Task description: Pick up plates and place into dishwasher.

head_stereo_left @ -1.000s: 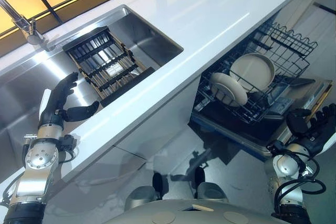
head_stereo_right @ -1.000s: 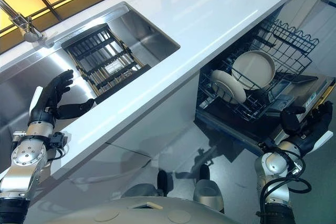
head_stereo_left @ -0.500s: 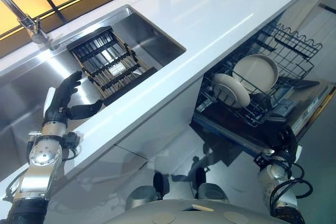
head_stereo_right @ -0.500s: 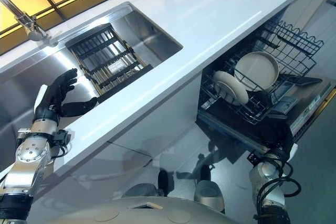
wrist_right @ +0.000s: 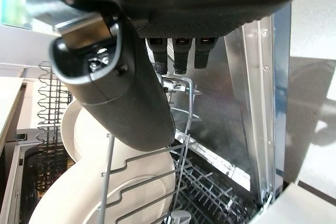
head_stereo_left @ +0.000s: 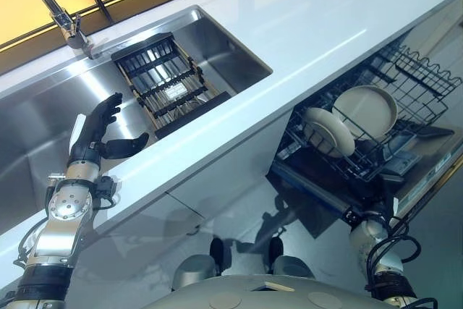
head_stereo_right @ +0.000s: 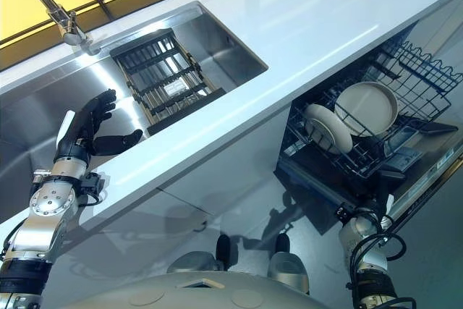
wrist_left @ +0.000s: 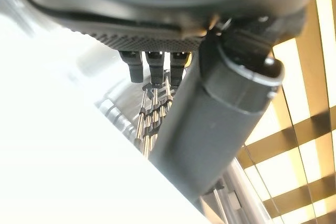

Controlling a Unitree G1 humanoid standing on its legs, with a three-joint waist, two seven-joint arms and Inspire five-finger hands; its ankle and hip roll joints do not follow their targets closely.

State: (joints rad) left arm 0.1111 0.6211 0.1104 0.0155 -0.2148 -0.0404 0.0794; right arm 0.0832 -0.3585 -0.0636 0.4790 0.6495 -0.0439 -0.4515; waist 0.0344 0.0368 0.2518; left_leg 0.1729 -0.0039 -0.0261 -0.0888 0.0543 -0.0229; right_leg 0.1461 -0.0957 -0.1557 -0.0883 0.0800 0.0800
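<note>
Your left hand [head_stereo_left: 96, 135] sits over the steel sink [head_stereo_left: 43, 128], fingers spread and straight, thumb stuck out sideways toward the white countertop [head_stereo_left: 304, 19], holding nothing. Beyond its fingertips lies the dark slatted rack [head_stereo_left: 165, 81] inside the basin, and further off to one side the faucet [head_stereo_left: 66, 23].

Your right hand [wrist_right: 157, 61] is down by the open dishwasher [head_stereo_left: 376, 142]; in the right wrist view its fingers [wrist_right: 181, 51] point straight out, relaxed, thumb extended, nothing in its hold.

Just ahead of that hand, look at the wire basket [head_stereo_left: 412, 85]: two cream plates, round and plain. The larger plate [head_stereo_left: 370, 109] stands on edge between the tines, its face tipped up and out toward you. The smaller plate [head_stereo_left: 328, 130] stands just beside it, also on edge, nearer the countertop. Both run their long axis upright along the wire slots, close to your thumb in the wrist view.
</note>
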